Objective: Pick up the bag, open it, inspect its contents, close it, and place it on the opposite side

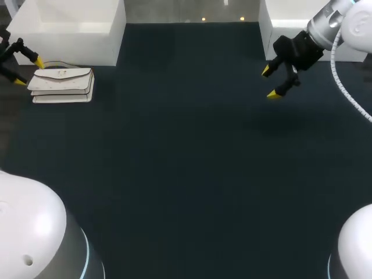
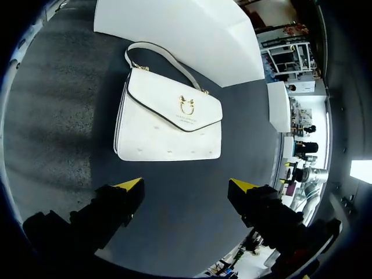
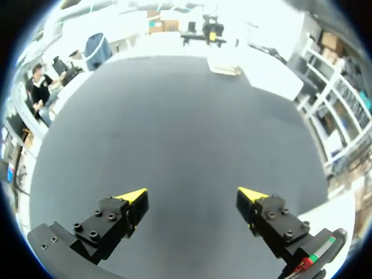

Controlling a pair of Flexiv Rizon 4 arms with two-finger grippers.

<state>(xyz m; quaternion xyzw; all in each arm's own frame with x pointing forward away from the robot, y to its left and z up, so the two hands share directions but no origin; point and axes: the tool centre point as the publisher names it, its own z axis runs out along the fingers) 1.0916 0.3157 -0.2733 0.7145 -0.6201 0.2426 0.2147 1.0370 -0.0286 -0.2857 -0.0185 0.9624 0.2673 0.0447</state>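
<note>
Just ahead of the wide-spread left pincer (image 2: 186, 185) lies a rectangular white flap bag (image 2: 168, 125); right pincer (image 3: 192, 193) gapes too.

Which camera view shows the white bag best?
Left wrist view: the bag lies flat ahead of the left gripper, flap, gold clasp and strap clear. Head view shows it small, at the table's left. Right wrist view: too small to tell.

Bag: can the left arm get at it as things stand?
Probably yes. On the left arm, the jaws stand open just short of the bag, which lies flat, flap shut; only bare table lies between. The white box sits behind it, off the approach.
</note>
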